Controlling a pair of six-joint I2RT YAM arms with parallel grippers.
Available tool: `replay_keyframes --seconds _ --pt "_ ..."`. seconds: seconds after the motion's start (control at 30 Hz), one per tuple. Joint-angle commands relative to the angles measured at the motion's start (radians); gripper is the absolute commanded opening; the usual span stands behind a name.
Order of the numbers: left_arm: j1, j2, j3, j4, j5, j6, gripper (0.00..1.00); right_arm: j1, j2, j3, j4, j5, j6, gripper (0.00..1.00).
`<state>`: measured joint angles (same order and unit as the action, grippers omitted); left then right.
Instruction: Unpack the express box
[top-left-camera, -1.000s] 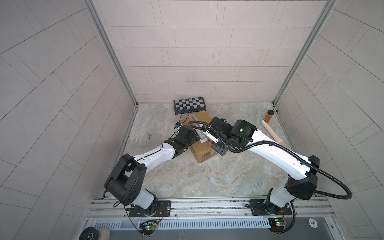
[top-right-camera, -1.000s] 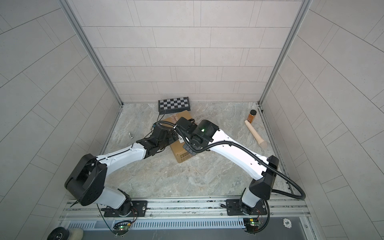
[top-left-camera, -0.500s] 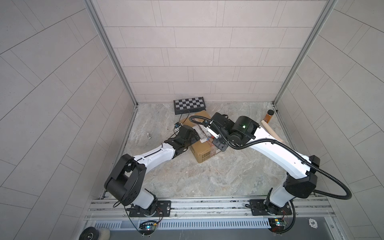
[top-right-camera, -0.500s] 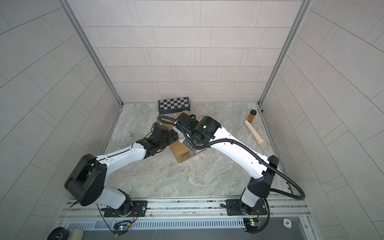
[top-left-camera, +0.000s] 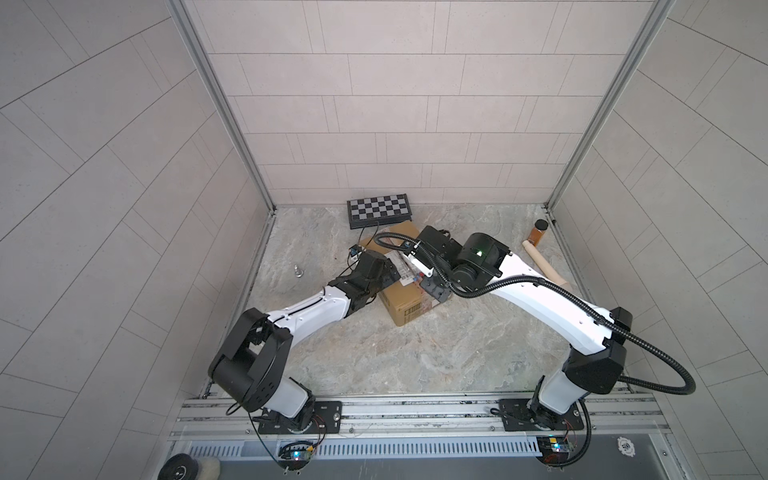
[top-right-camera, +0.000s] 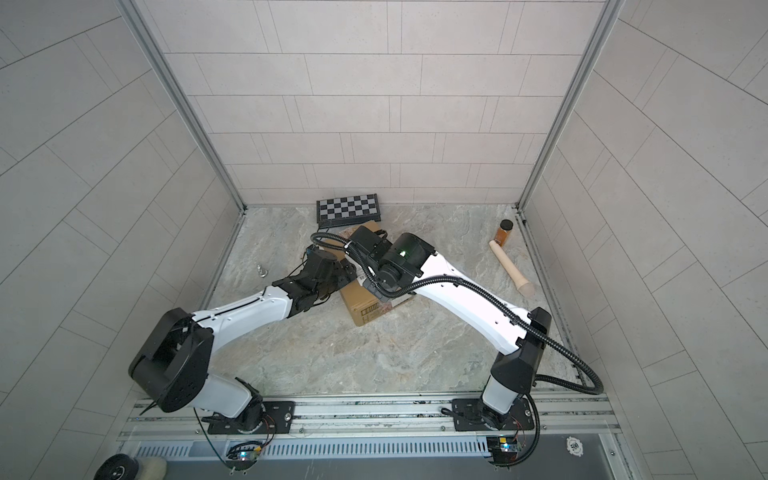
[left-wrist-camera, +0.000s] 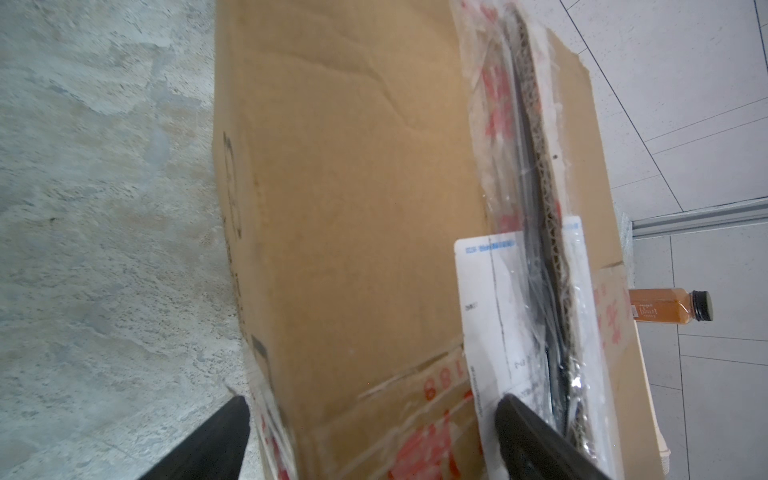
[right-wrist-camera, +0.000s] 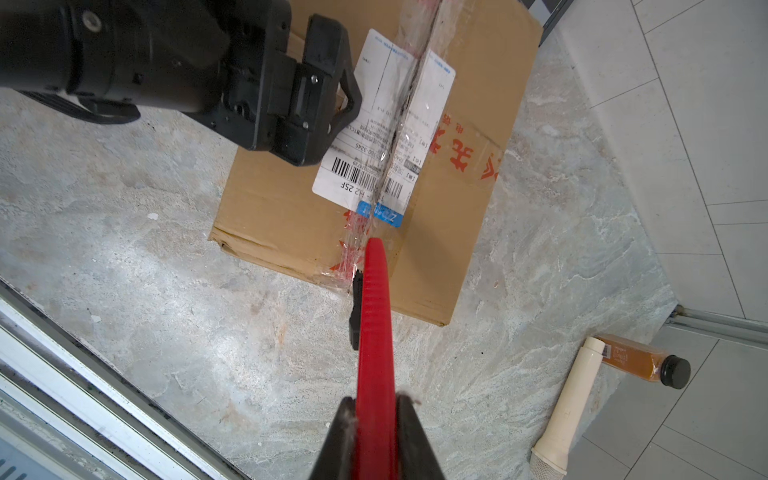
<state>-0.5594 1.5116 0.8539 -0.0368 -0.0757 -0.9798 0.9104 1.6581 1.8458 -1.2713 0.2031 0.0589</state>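
Express box (top-left-camera: 405, 307): centre of surface (top-left-camera: 415, 357), just near of checkered case (top-left-camera: 380, 208). Left gripper (left-wrist-camera: 370, 415): jaws spread wide astride its edge, gripping nothing. Right gripper (right-wrist-camera: 374, 415): jaws pinch red utility knife (right-wrist-camera: 374, 311) at taped seam (right-wrist-camera: 370, 226). Risk: unheld box may skid under blade.

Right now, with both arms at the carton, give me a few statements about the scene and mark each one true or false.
1. The right tool is shut on a red cutter. True.
2. The express box has its flaps folded wide open. False: they lie nearly flat, with only a narrow gap at the taped seam.
3. The left tool has its jaws wide apart at the box. True.
4. The checkered board lies on top of the box. False: it lies on the tabletop behind the box, by the back wall.
5. An amber bottle sits beside one end of the pale wooden stick. True.
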Motion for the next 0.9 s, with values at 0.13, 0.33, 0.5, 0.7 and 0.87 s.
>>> replay_keyframes --seconds 0.13,0.33,0.5,0.7,0.87 --pt "0.013 0.078 -0.079 -0.279 -0.06 0.019 0.95 -0.004 0.013 -0.046 0.017 0.027 -0.013 0.0" --pt "0.013 0.072 -0.079 -0.28 -0.064 0.017 0.95 -0.007 0.022 -0.108 0.063 -0.004 -0.003 0.0" --pt "0.013 0.068 -0.08 -0.281 -0.065 0.016 0.95 -0.011 0.032 -0.15 0.094 -0.029 0.011 0.0" --pt "0.013 0.074 -0.081 -0.278 -0.067 0.016 0.95 -0.018 0.024 -0.147 0.08 -0.017 0.016 0.0" --pt "0.013 0.084 -0.081 -0.274 -0.062 0.017 0.95 -0.026 -0.008 -0.083 0.041 0.023 0.004 0.0"
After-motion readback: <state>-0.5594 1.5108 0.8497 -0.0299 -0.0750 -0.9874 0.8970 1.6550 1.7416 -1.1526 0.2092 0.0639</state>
